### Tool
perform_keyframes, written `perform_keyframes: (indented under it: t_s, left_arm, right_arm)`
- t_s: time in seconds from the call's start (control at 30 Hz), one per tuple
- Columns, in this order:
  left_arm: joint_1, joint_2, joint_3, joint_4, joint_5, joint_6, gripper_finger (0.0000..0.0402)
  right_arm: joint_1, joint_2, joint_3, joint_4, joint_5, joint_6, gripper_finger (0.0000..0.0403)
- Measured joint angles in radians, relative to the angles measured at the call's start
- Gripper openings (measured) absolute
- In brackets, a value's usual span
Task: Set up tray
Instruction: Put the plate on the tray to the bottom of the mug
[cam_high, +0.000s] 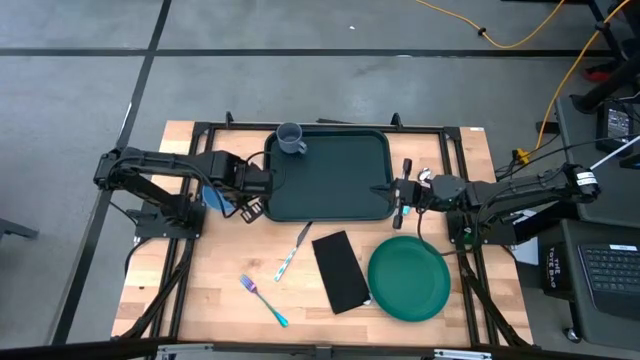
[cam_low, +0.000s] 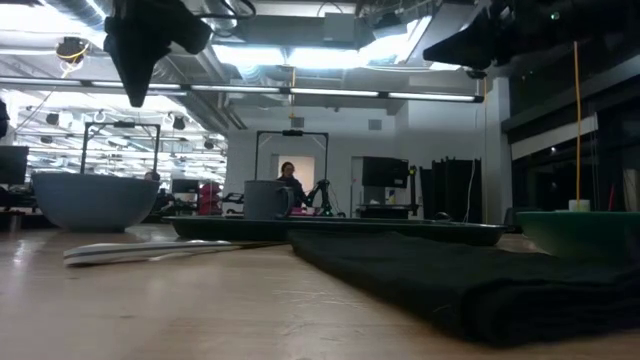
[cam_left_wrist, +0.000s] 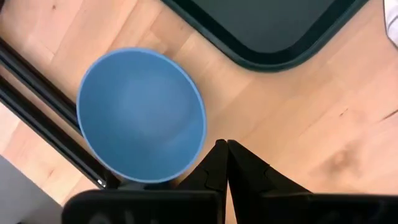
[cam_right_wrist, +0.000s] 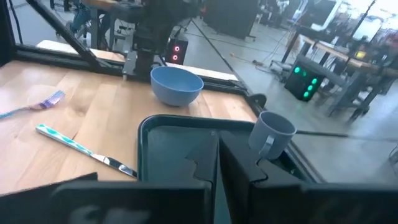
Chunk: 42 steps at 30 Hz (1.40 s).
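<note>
The dark green tray (cam_high: 330, 172) lies flat on the table's far middle; its corner shows in the left wrist view (cam_left_wrist: 267, 37) and its bed in the right wrist view (cam_right_wrist: 168, 146). A grey mug (cam_high: 290, 138) stands at its far left corner. My left gripper (cam_high: 250, 208) hangs shut above the bare wood between the blue bowl (cam_left_wrist: 142, 115) and the tray's near left corner, fingers (cam_left_wrist: 214, 162) pointing down. My right gripper (cam_high: 396, 190) is shut and raised beside the tray's right rim, pointing level across the tray (cam_right_wrist: 217, 162). In the low view both grippers (cam_low: 135, 60) (cam_low: 470, 45) stand well above the table.
A round green plate (cam_high: 408, 278) sits at the near right, with a black napkin (cam_high: 340, 270) to its left. A knife (cam_high: 292, 255) and a fork (cam_high: 262, 298) lie on the near wood. The blue bowl (cam_high: 215, 195) sits under the left arm. A person shows far off in the room (cam_low: 288, 180).
</note>
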Motion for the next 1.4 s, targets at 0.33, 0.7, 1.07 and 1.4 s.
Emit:
perform_keyframes:
  t_s: [0.33,0.7,1.07,1.4]
  left_arm:
    - [0.008,0.000,0.000,0.015,0.045,-0.051,0.0028]
    - [0.038,0.000,-0.091,0.024,0.034,-0.063,0.0115]
    - [0.101,0.000,-0.217,0.186,0.037,0.057,0.0133]
    - [0.142,0.000,-0.310,0.267,0.039,0.074,0.0130]
  right_arm:
    - [0.000,0.000,0.000,0.005,0.002,-0.026,0.0023]
    - [0.000,0.000,0.000,0.004,0.002,-0.026,0.0023]
    - [0.000,0.000,0.000,0.004,0.002,-0.026,0.0023]
    - [0.000,0.000,0.000,0.003,0.002,-0.026,0.0023]
